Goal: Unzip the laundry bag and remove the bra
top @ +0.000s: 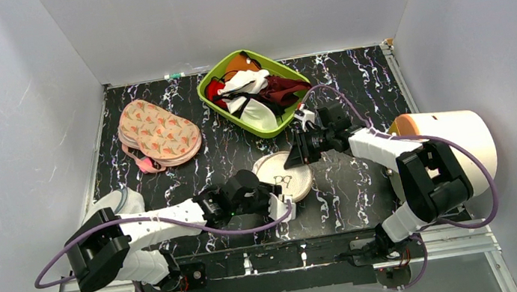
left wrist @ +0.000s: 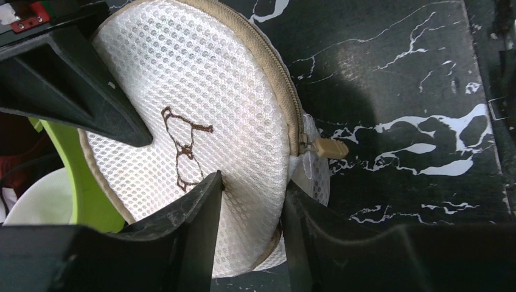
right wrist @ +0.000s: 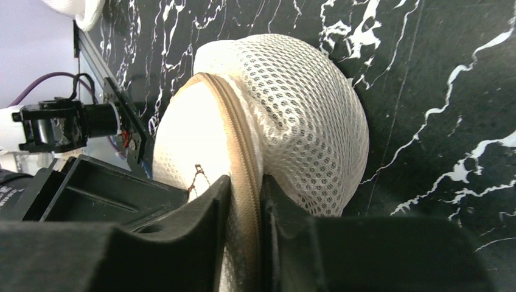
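Round cream-white mesh laundry bag [top: 283,175] at the middle of the black marbled table [top: 356,193], towards the near edge, pinched from two sides. Far rim: clamped along the tan zip band by the right gripper [right wrist: 245,188]. Near rim: squeezed through the mesh by the left gripper [left wrist: 252,191], just beside the small tan zip pull [left wrist: 325,148], not on it. Likely to drag mesh rather than slider if tugged from here; could snag fabric in the teeth or slip from the far clamp.

a black marbled table [top: 218,150] carries a green bin [top: 277,127], peach case [top: 158,132] and laundry bag [top: 285,172].
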Tool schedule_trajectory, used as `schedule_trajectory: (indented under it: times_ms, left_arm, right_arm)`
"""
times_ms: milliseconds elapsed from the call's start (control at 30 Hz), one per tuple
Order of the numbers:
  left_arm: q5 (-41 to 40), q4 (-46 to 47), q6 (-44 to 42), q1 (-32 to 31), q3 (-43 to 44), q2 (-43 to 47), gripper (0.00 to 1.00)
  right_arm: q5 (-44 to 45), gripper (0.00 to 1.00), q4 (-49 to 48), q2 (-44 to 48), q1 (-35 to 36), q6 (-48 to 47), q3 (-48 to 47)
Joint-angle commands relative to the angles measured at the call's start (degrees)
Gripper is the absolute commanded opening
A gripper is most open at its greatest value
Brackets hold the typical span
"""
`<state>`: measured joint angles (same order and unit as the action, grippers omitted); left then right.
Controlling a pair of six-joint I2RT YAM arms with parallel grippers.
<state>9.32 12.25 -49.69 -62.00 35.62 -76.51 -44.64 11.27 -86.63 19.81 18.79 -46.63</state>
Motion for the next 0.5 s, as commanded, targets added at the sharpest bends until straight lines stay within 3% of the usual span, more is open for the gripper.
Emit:
schedule_trajectory:
  times_ms: [0,67,100,133,200,300,367,467]
  left_arm:
    - [-4.42,2.45,2.41,-0.05,2.50,2.15,0.30]
    - [-3.99,2.97,4.96,-0.01,3.40,2.14,0.19]
    - [-3.58,2.87,6.09,-0.09,3.84,2.03,0.05]
    - [-2.94,2.64,7.37,-0.06,4.41,1.65,0.00]
    - [-2.30,3.20,10.12,-0.05,5.11,1.83,0.00]
    - [-6.17,4.47,17.63,0.86,7.02,2.35,0.00]
    - [-4.88,6.75,21.33,2.77,6.85,3.92,0.00]
    - [-8.18,5.78,30.66,5.17,10.38,3.56,0.00]
  right_arm:
    - [3.85,0.29,-1.02,2.65,0.14,1.36,-3.62]
    - [5.65,0.38,-0.58,5.01,0.01,2.49,-4.25]
    - [6.65,0.43,-0.36,6.93,-0.07,3.03,-4.67]
    - [9.07,0.50,0.15,8.97,-0.16,3.73,-5.27]
    - [18.79,0.63,3.70,13.64,-0.53,4.44,-7.47]
    - [34.21,0.74,6.62,24.36,-1.63,4.57,-8.10]
    - [37.90,0.79,3.83,30.64,-1.93,3.63,-5.93]
    - [35.05,0.98,-3.14,37.16,-1.89,1.36,-0.83]
